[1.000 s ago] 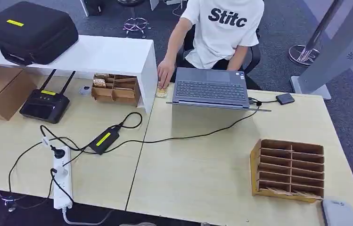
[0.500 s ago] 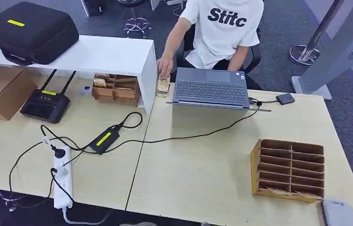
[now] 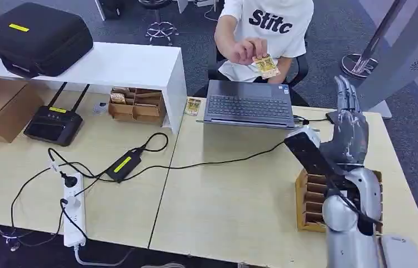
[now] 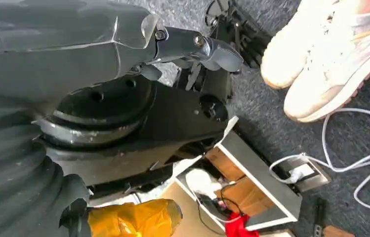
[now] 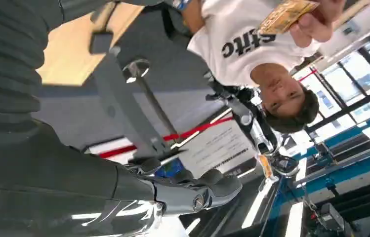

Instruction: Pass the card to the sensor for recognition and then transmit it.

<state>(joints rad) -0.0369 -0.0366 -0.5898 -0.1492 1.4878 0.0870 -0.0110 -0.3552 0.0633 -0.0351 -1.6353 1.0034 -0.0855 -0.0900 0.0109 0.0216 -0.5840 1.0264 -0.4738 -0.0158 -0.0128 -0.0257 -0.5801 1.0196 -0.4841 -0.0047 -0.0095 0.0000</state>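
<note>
Your right hand is raised with its fingers extended, apart and holding nothing. The yellow printed card is pinched in the person's hand, well beyond the fingers, over the grey laptop. Closing early risks missing or dropping it.

High head view down over desk; close wrist views, left floorward, right toward person.

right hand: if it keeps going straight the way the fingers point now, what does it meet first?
Probably nothing soon. The right hand is raised above the table's right side, fingers pointing up and away. The person's card sits off toward the robot's left of that line. Depth unclear.
</note>
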